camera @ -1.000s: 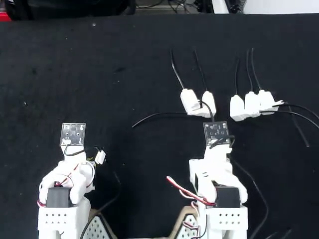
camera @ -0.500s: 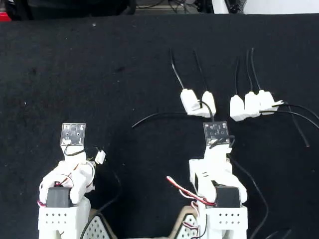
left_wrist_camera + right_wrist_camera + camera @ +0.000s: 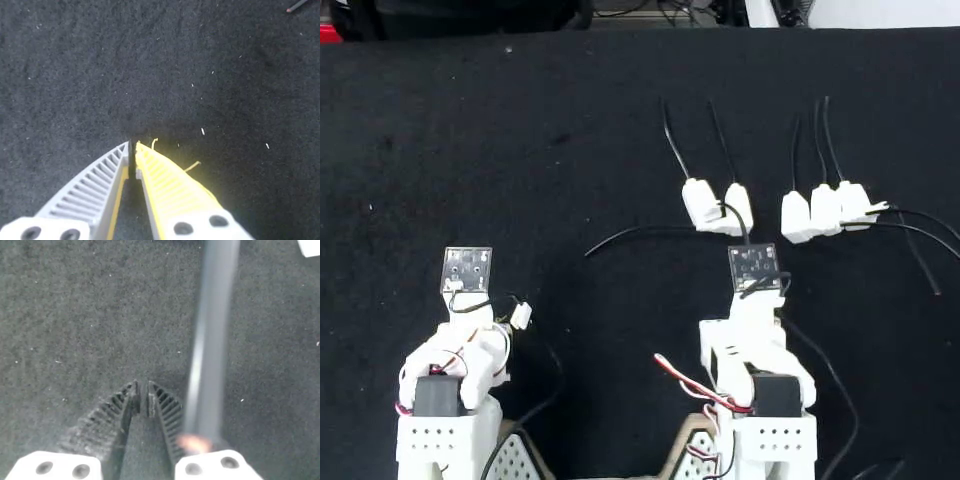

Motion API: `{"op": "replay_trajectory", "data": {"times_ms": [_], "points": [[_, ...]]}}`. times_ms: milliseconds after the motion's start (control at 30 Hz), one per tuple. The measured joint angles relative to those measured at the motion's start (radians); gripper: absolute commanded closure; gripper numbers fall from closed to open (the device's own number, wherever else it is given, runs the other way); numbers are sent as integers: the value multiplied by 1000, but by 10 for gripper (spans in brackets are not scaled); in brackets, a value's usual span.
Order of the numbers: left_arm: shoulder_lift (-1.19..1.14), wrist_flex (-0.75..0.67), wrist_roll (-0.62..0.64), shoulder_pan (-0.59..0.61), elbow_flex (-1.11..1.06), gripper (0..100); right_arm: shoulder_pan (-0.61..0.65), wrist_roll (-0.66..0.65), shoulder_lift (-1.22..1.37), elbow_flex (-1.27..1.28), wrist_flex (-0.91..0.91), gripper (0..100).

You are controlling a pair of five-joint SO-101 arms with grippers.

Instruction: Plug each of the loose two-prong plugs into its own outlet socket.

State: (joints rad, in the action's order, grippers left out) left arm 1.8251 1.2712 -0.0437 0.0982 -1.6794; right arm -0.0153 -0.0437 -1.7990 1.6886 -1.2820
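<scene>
Several white plug and socket pieces with thin black cords lie on the black table. Two of them [image 3: 703, 203] [image 3: 738, 207] touch each other at mid table. Another three [image 3: 796, 217] [image 3: 826, 208] [image 3: 856, 203] cluster farther right. Which pieces are plugs and which are sockets I cannot tell. Both arms are folded back at the near edge, away from the pieces. In the left wrist view my left gripper [image 3: 134, 150] is shut and empty just over bare cloth. My right gripper [image 3: 141, 394] is shut on nothing too. A black cable [image 3: 210, 330] hangs blurred close beside it.
Black cords [image 3: 630, 235] trail over the cloth from the pieces toward the right arm [image 3: 755, 340] and to the table's right edge [image 3: 920, 235]. The left arm [image 3: 460, 350] sits folded at the near left. A white piece's corner [image 3: 310, 247] peeks in beyond the right gripper.
</scene>
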Motion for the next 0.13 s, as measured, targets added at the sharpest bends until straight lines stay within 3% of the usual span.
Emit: {"op": "replay_trajectory", "data": {"times_ms": [133], "points": [[0, 0, 0, 0, 0, 970, 0, 0, 0, 0, 0, 986]]}}
